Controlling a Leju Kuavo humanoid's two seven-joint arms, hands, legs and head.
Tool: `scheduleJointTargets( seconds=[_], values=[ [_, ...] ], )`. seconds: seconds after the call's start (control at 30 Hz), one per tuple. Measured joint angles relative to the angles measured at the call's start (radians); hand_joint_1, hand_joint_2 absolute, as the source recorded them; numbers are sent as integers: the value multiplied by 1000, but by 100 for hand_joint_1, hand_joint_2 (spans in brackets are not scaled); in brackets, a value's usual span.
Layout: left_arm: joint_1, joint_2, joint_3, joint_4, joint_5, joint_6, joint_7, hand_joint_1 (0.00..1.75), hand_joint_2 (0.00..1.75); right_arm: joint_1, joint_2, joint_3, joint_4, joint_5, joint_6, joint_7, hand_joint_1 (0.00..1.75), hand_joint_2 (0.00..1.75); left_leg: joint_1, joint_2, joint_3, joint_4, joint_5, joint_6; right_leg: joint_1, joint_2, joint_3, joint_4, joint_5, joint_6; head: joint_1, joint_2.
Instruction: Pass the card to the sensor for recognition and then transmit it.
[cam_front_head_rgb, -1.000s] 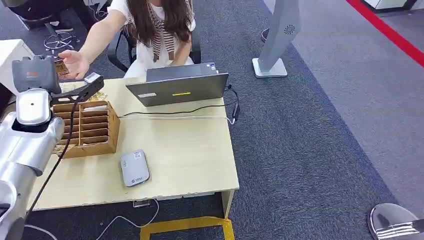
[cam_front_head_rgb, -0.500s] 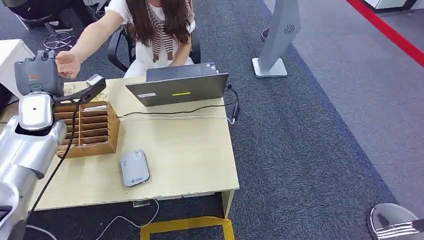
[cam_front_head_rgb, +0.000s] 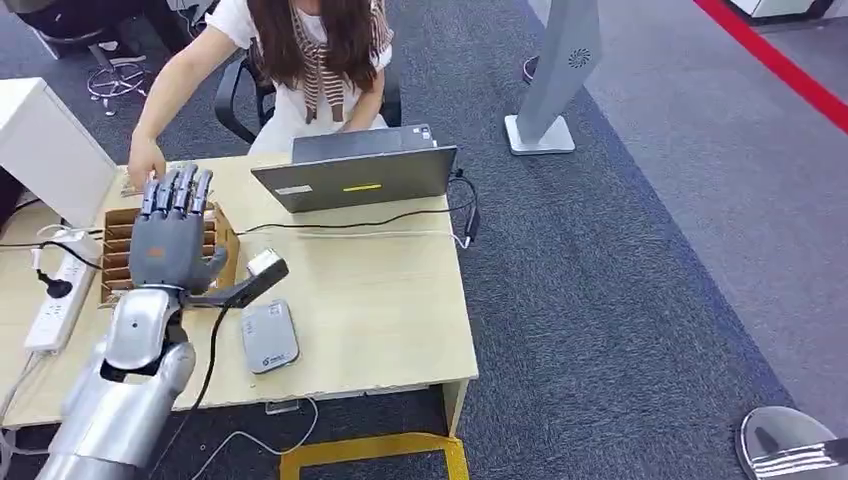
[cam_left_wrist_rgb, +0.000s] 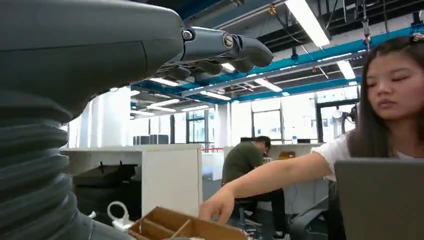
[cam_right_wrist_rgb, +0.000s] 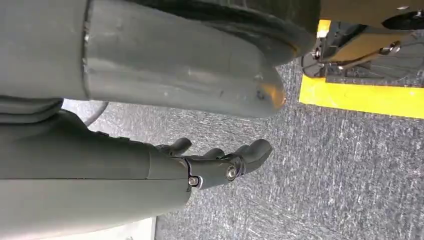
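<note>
- Power strip (cam_front_head_rgb: 60, 290): lies along the table's left edge, plugged in.
- Wooden card box (cam_front_head_rgb: 222, 245): slotted, rear left of the table (cam_front_head_rgb: 400, 320); its long axis runs away from the robot.
- Left hand (cam_front_head_rgb: 172, 235): raised over the box, fingers straight and spread, holding nothing.
- Person's hand (cam_front_head_rgb: 145, 165): reaches down at the box's far end, just beyond the robot's fingertips.
- Card: cannot be made out; whether the person holds it is unclear.
- Sensor (cam_front_head_rgb: 268, 335): grey pad just right of the left wrist, nearer the robot than the box.
- Laptop (cam_front_head_rgb: 355, 175): behind, lid toward the robot.
- Right hand (cam_right_wrist_rgb: 215, 162): hangs over the carpet, fingers loosely curled, empty.
- Judgement: the left hand is far nearer the box and sensor.
</note>
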Motion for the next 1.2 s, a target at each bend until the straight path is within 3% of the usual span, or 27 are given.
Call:
scheduleJointTargets(
  seconds=[0.23, 0.37, 0.67, 1.2],
  values=[
    [83, 15, 0, -90, 6, -29, -8, 0, 175, 1, 0, -2, 0, -16, -1, 0, 0, 0, 0, 1, 0, 0, 0, 0, 0, 1, 0, 0, 0, 0, 0, 0],
    [150, 28, 1, -90, -24, -9, 27, 0, 175, 3, 0, -2, 1, -18, 0, -8, 0, 0, 0, 1, 0, 0, 0, 0, 0, 0, 0, 0, 0, 0, 0, 0],
    [157, 39, 84, 61, -60, 48, 54, 0, 175, 3, 0, -2, 2, -19, -1, -1, 0, 0, 0, 1, 0, 0, 0, 0, 0, 0, 0, 0, 0, 0, 0, 0],
    [107, 37, 148, 196, -78, 55, 81, 0, 175, 3, 0, 7, 5, -3, 9, 12, 0, 0, 0, 0, 0, 0, 0, 0, 0, 0, -1, 0, 0, 0, 0, 0]
  ],
)
